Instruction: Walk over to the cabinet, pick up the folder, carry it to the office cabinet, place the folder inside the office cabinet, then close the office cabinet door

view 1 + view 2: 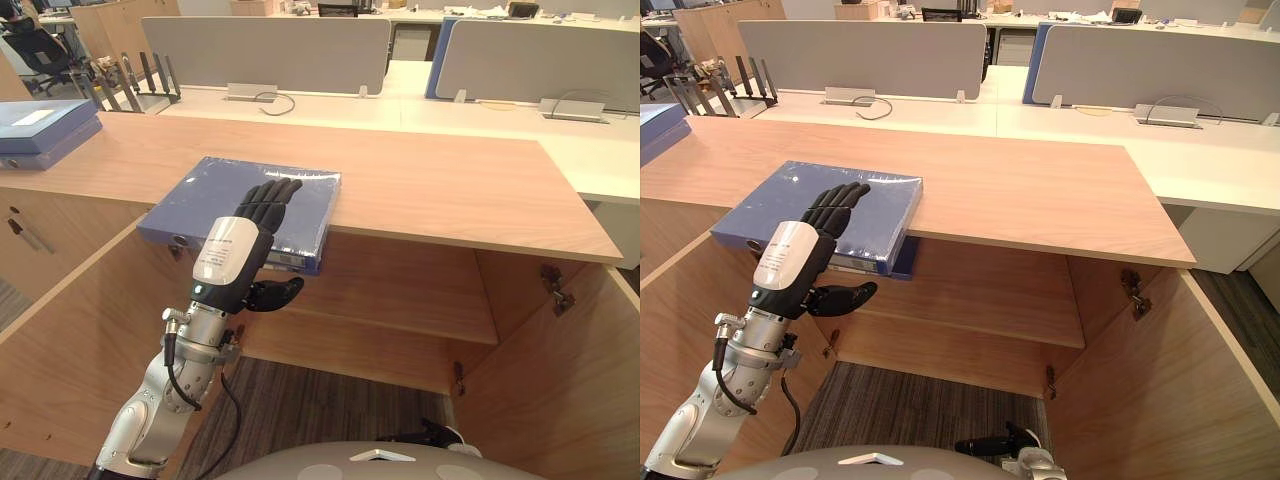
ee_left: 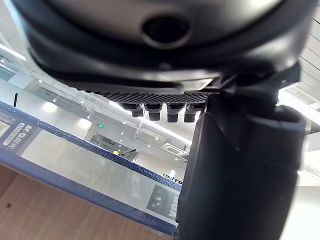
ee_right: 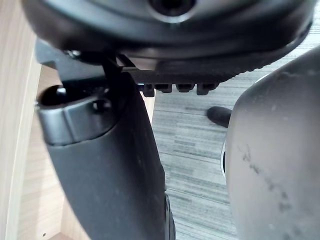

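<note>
A blue folder (image 1: 215,190) lies flat on the wooden cabinet top (image 1: 430,180), its near edge sticking out over the front. My left hand (image 1: 262,208) hovers over it with straight fingers clear of the glossy cover (image 2: 90,165). Its thumb (image 1: 275,293) points sideways below the folder's overhanging edge, apart from it. My right hand (image 3: 105,165) hangs low over the grey carpet, fingers relaxed and holding nothing.
Below the top the cabinet stands open, with a shelf (image 1: 400,290) inside and both doors swung out, left door (image 1: 70,330) and right door (image 1: 570,380). More blue folders (image 1: 40,130) are stacked at the far left. White desks with grey dividers (image 1: 265,50) stand behind.
</note>
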Robot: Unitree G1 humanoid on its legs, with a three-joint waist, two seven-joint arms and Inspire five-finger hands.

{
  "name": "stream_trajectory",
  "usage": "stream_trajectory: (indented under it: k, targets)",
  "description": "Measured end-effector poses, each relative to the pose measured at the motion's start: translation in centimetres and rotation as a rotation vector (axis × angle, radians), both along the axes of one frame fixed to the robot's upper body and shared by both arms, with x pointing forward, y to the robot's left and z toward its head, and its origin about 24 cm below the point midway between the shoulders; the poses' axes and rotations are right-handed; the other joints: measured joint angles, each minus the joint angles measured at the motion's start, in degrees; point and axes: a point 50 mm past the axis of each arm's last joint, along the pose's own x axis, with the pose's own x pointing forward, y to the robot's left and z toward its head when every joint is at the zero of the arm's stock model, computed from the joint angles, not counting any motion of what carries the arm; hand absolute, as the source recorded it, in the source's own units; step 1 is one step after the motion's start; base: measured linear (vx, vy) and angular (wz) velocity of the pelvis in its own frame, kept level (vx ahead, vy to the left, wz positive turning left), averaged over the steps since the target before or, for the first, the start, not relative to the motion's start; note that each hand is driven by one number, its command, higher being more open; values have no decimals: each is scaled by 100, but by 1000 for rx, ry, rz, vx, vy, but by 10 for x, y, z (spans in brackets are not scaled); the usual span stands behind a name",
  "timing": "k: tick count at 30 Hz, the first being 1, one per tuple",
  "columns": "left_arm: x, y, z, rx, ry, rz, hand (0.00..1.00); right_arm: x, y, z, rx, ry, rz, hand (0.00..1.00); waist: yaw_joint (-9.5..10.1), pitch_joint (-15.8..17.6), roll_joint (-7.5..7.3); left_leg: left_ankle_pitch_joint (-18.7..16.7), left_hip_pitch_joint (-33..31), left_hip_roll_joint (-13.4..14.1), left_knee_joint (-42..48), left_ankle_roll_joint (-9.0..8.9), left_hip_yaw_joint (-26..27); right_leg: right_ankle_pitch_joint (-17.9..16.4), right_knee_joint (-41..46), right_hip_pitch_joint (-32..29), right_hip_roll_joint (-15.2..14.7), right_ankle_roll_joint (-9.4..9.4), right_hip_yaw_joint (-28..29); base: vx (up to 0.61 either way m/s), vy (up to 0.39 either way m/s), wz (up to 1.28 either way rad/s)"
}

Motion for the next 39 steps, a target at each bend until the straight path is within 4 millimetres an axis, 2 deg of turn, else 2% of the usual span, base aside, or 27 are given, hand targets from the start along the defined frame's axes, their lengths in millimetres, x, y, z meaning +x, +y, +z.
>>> stream_trajectory:
  k: [8, 9, 12, 15, 21, 22, 28, 29, 30, 39]
  targets:
    - [2, 1, -11, 59, 40, -16, 100, 1, 0, 0, 1, -2, 0, 100, -47, -4, -4, 0, 0, 0, -1, 0, 11, 3, 0, -6, 0, 0, 10, 0, 0, 0]
    - [2, 1, -13, 67, 49, -11, 0, 1, 0, 0, 1, -3, 0, 100, -57, -4, -4, 0, 1, 0, -1, 0, 15, 4, 0, -8, 0, 0, 13, 0, 0, 0]
    - [4, 6, -23, 79, 89, 7, 0, 3, 0, 1, 0, -8, 0, 100, -133, 23, 14, 18, 189, 14, -121, 8, 41, 7, -5, 100, 7, -1, 35, 0, 11, -5]
    - [6, 7, -24, 84, 88, 12, 0, 4, 1, 1, 1, -11, 1, 100, -152, 43, -4, 19, 192, 8, -130, 11, 44, 10, -7, 99, 1, 4, 37, 0, 0, 0]
    - [20, 7, -2, 100, -63, 19, 0, 7, 1, 1, 1, -17, 3, 100, -190, 113, -5, 79, 289, 19, -292, 27, 47, 9, -36, 113, 2, 7, 37, 0, 0, 0]
    - [22, 7, 3, 103, -92, 22, 0, 11, 1, 2, 1, -26, 5, 100, -271, 157, 7, 85, 315, 21, -316, 29, 50, 8, -36, 122, 2, 7, 37, -9, 31, -3]
    - [28, 3, 14, 186, -170, -6, 0, 18, 0, 4, -1, -47, 6, 100, -370, 284, 35, 86, 371, 36, -375, 30, 96, 2, -37, 125, 13, 10, 59, -7, 22, -4]
    - [31, 3, 17, 195, -185, -12, 0, 24, 0, 6, -2, -67, 10, 100, -462, 387, 39, 90, 380, 38, -403, 35, 103, -4, -37, 113, 14, 15, 56, -17, 48, -2]
    - [30, 3, 17, 192, -184, -11, 0, 25, 0, 6, -2, -69, 9, 100, -470, 400, 68, 90, 380, 42, -405, 36, 107, -4, -37, 110, 18, 16, 55, -22, 45, -2]
    - [28, 1, 23, 185, -205, -18, 0, 24, 3, 5, 4, -67, 7, 100, -421, 472, -67, 91, 200, 23, -303, 25, 92, -12, -3, -8, 3, 16, 58, 0, 0, 0]
